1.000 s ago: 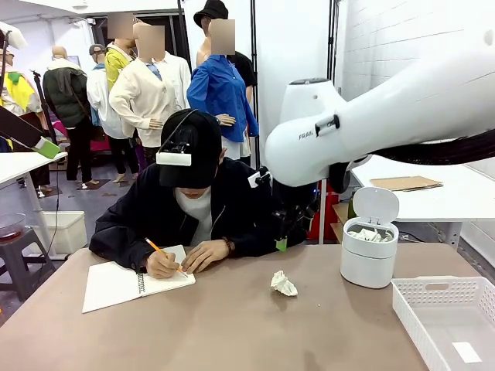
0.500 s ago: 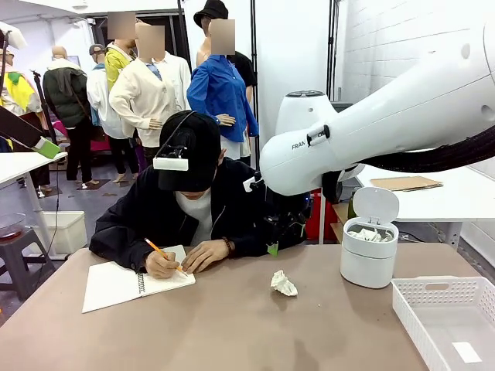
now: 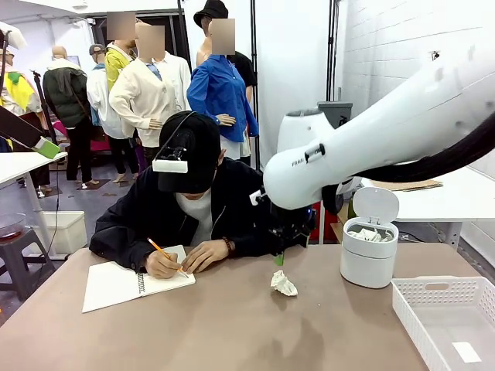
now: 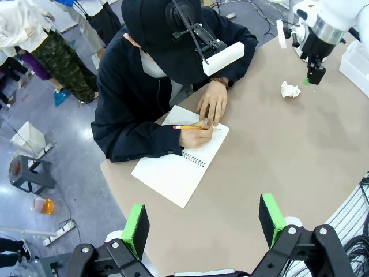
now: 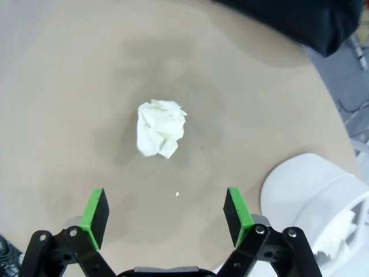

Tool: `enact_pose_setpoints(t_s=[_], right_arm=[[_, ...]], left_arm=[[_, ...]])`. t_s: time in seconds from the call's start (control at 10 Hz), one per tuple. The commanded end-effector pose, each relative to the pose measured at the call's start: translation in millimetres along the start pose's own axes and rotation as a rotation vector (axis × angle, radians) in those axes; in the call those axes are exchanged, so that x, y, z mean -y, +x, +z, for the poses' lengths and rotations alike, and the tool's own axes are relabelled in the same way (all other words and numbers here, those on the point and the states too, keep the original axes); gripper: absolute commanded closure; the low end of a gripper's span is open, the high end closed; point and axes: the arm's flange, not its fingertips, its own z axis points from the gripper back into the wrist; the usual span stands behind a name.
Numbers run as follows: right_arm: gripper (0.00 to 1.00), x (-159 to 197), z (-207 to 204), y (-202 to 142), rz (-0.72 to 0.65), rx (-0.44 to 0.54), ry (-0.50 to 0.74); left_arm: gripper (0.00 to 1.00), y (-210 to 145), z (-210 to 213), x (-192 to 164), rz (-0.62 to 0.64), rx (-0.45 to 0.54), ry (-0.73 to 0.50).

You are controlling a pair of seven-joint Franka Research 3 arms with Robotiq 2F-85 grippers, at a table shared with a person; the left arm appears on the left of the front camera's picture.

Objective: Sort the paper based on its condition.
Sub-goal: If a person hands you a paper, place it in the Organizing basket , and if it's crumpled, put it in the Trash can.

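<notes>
White crumpled wad (image 5: 161,127) of paper lies alone on the brown worktop (image 3: 232,332), towards the far edge, right of centre, between the person's notebook (image 3: 128,284) and the white lidded bin (image 3: 369,259). Wad lies nearer the bin than the notebook, touching neither. Right gripper (image 5: 164,196) hangs just above the wad, fingers spread wide, nothing between the green pads, not touching the paper. Bin lid stands up; more crushed paper (image 3: 370,234) sits inside. White basket (image 3: 479,290) at the near right corner holds one flat slip (image 3: 466,352). Left gripper (image 4: 202,206) high over the worktop's left side, fingers apart, empty. Person's hand (image 3: 162,265) holds a pencil on the notebook.
</notes>
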Motion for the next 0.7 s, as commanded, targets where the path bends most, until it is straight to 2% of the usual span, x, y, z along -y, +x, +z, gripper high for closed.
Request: enact_pose_setpoints(t_s=[0.0,0.3,0.6], right_arm=[[0.0,3.9,-32.1,18.6,-0.036,-0.047,-0.018],[0.0,-0.5,-62.4,26.2,-0.014,-0.098,0.027],[0.0,-4.2,-100.3,26.9,-0.014,-0.151,0.013]], left_arm=[[0.0,0.1,0.3,0.3,0.003,0.0,0.0],[0.0,0.1,0.3,0.3,0.003,0.0,0.0],[0.0,0.1,0.3,0.3,0.003,0.0,0.0]])
